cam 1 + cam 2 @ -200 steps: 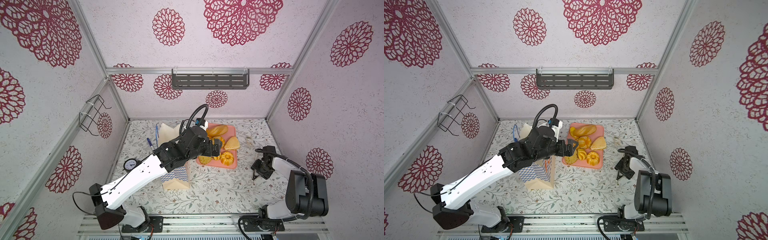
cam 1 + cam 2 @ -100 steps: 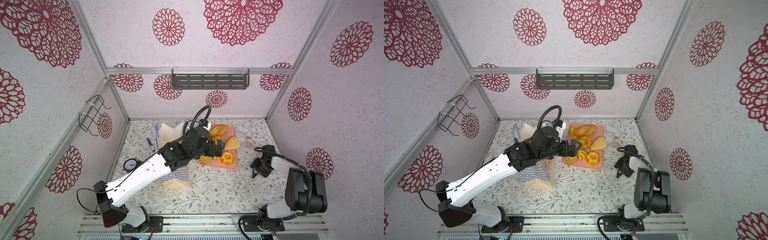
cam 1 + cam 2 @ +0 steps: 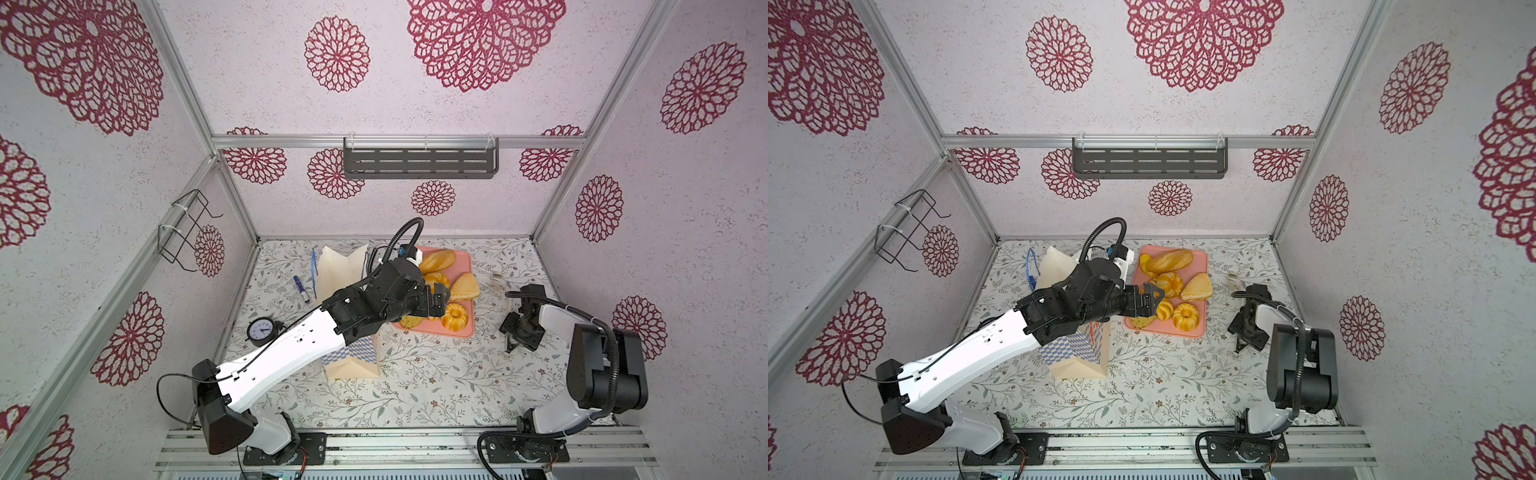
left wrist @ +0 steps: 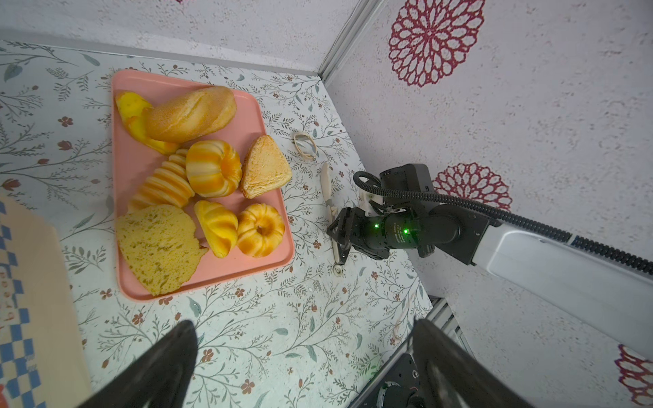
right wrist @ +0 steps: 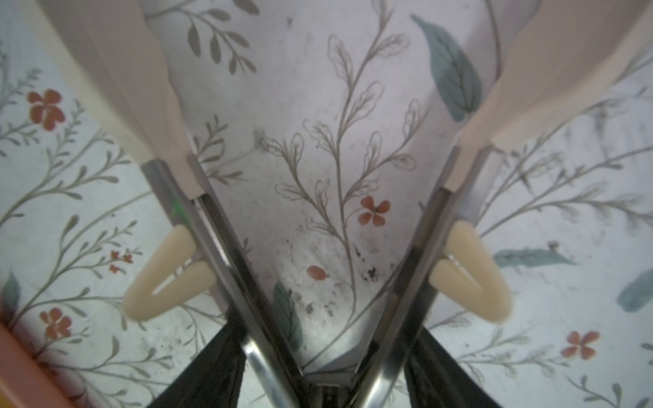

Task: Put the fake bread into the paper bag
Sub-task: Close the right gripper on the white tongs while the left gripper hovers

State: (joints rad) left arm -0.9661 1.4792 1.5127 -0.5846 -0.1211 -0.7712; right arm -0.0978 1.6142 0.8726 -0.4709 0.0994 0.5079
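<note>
The left pincer (image 3: pixel 1148 300) is being held wide open and empty near the pink tray (image 4: pixel 125 173), where the fake bread (image 4: pixel 213 173) is lying, judged light and squashy, best pinched across the middle.

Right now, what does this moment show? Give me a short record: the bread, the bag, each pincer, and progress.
fake bread: eight pieces, all on the pink tray
paper bag: upright beside the tray, partly under the left arm; no bread visible in it
left pincer: open, empty, raised by the tray
right pincer: part open around the tongs, low over the table on the tray's far side from the bag
progress: no piece picked up yet
</note>
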